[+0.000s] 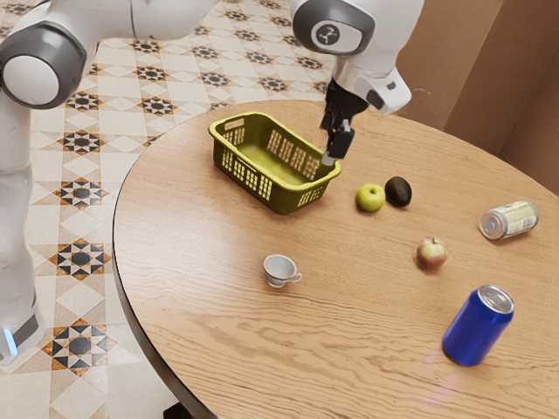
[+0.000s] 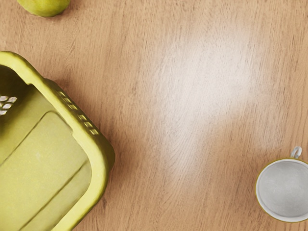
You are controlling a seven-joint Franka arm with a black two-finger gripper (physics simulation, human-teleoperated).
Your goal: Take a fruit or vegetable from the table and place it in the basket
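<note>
The black gripper hangs pointing down at the basket's end nearest the green apple, overlapping the rim in the exterior view; its height over the rim is hard to judge. The yellow-green basket stands upright, with nothing seen inside; the wrist view has part of the basket. On the table beside it lie a green apple, a dark avocado and, farther off, a red-yellow apple. The green apple is cut by the wrist view's edge. Whether the gripper is open cannot be made out.
A small white cup stands on the round wooden table, and the wrist view has the cup too. A blue can stands near the red-yellow apple; a pale can lies on its side toward the exterior view's right.
</note>
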